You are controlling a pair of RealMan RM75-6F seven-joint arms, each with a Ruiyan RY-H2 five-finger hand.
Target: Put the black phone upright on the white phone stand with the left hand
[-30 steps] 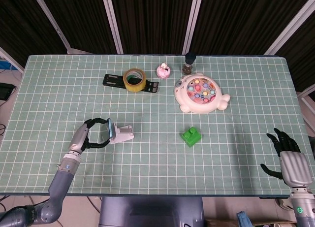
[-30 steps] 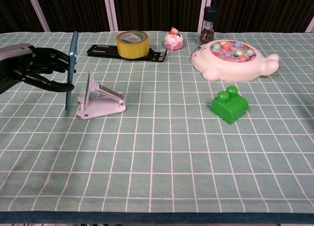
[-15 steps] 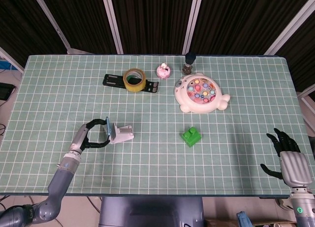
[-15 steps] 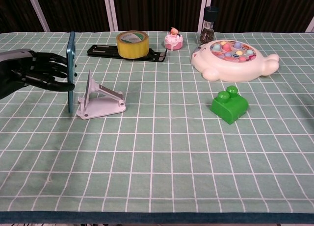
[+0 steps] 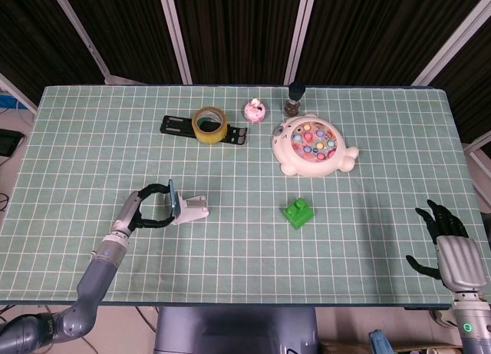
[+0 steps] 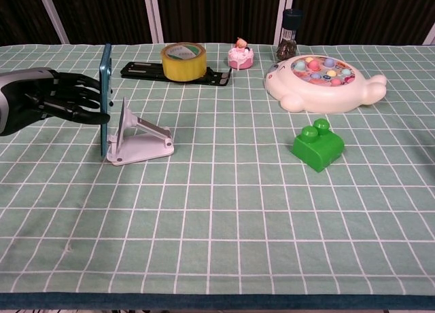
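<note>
Left hand (image 6: pixel 51 102) grips black phone (image 6: pixel 105 99) upright just left of white phone stand (image 6: pixel 136 138); lower bottom edge squarely onto stand's lip before letting go; right hand (image 5: pixel 449 243) idle, fingers spread.

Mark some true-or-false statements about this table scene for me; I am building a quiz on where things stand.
1. The left hand holds the thin black phone upright beside the white folding phone stand. True.
2. The right hand grips the green toy brick. False: it holds nothing, fingers apart, far from the brick.
3. The yellow tape roll sits on a flat black bracket. True.
4. The phone lies flat on the checked green table mat. False: it stands on edge.
</note>
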